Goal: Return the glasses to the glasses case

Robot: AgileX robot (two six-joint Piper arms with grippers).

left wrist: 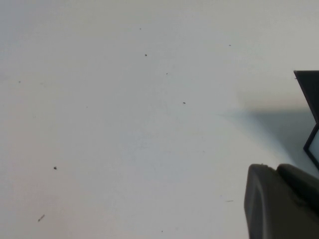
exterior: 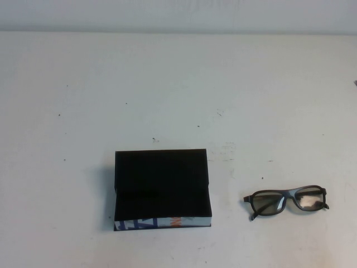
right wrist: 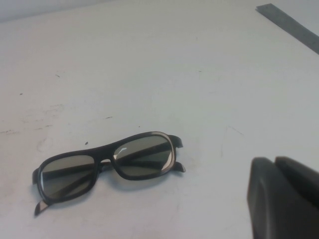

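Observation:
The glasses case lies open on the white table, near the front at the middle, with its black lining showing and its white printed side facing the front. The glasses lie folded on the table to the right of it, a hand's width away. Neither gripper shows in the high view. In the left wrist view my left gripper is shut and empty above bare table, with a corner of the case at the frame's edge. In the right wrist view my right gripper is shut and empty, a short way from the glasses.
The white table has small dark specks and faint scuffs. A grey strip crosses the corner of the right wrist view.

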